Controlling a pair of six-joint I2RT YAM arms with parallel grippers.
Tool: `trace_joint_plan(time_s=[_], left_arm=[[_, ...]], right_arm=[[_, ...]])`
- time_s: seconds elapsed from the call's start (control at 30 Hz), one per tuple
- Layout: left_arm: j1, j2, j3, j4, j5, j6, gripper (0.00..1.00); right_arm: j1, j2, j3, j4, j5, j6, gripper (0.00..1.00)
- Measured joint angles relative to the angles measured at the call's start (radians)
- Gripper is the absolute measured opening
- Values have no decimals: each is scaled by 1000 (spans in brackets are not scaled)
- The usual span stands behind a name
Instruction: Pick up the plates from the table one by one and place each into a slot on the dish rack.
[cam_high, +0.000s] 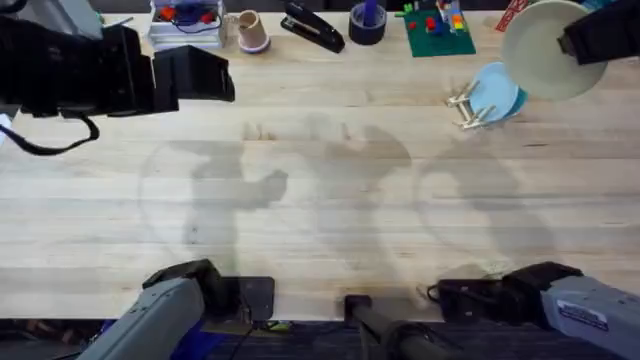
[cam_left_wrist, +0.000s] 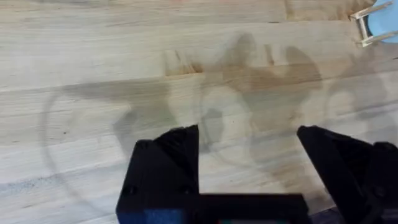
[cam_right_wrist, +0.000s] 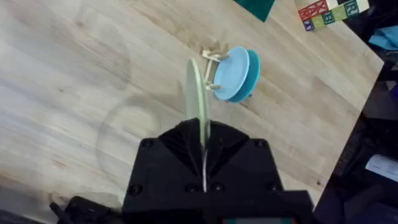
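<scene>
In the overhead view's upper right, the right gripper (cam_high: 575, 42) holds a pale yellow-cream round plastic plate (cam_high: 545, 50) aloft, just above the small light wooden dish rack (cam_high: 468, 108) already carrying a light blue plate (cam_high: 497, 92) on the pale plank counter (cam_high: 320, 190). The left wrist view shows the left gripper (cam_left_wrist: 249, 146) spread open over bare wood. The right wrist view has the cream plate clamped edge-on, the rack beyond it. The placing step appears to be in hand; next, the plate likely needs lowering between free pegs.
</scene>
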Motion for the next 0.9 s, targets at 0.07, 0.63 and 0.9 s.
trace_joint_plan(time_s=[0.07, 0.63, 0.9], left_arm=[[0, 0, 0, 0, 0, 0, 965], [0, 0, 0, 0, 0, 0, 965], [0, 0, 0, 0, 0, 0, 965]], right_arm=[[-8, 0, 0, 0, 0, 0, 29], [-259, 30, 1, 4, -54, 41, 29], [-262, 52, 1, 6, -61, 88, 29]])
